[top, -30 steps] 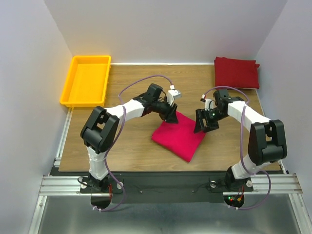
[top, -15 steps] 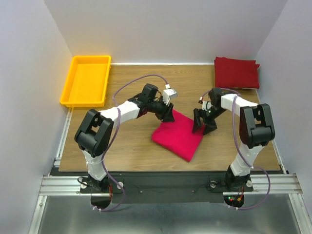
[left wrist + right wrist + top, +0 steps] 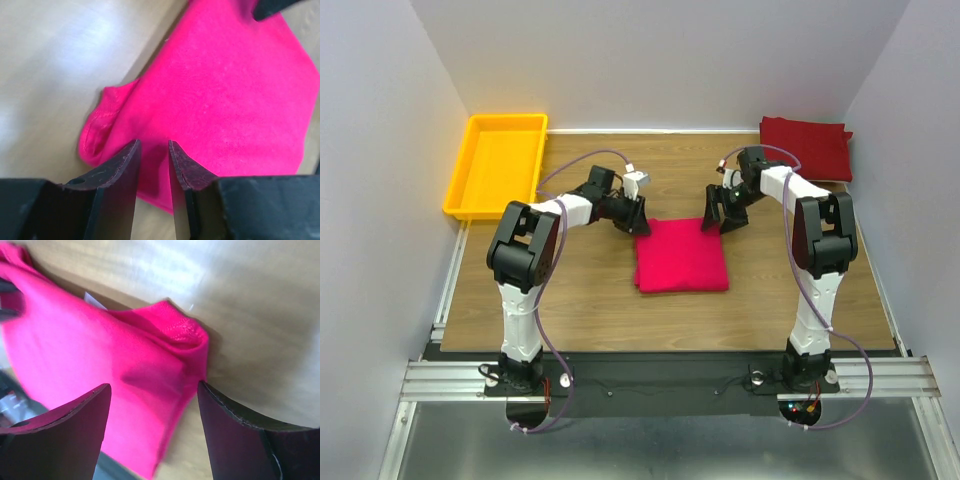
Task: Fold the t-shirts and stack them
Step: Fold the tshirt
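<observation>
The magenta-pink t-shirt (image 3: 680, 255) lies folded into a flat square on the table's middle. My left gripper (image 3: 638, 218) hovers at its far left corner. In the left wrist view the shirt (image 3: 225, 95) lies beneath my left gripper (image 3: 153, 145), whose jaws stand a narrow gap apart with nothing between them. My right gripper (image 3: 715, 220) is at the far right corner. In the right wrist view it (image 3: 154, 387) is wide open over the shirt's bunched corner (image 3: 180, 332). The crimson t-shirt (image 3: 807, 148) lies folded at the back right.
A yellow plastic tray (image 3: 498, 163) stands at the back left. Grey walls close in the table on three sides. Bare wood (image 3: 580, 290) shows to the left, right and in front of the pink shirt.
Both grippers moved toward the back of the table. The pink shirt turned from a diamond to a square and shifted back. Both grippers now stand open over its far corners.
</observation>
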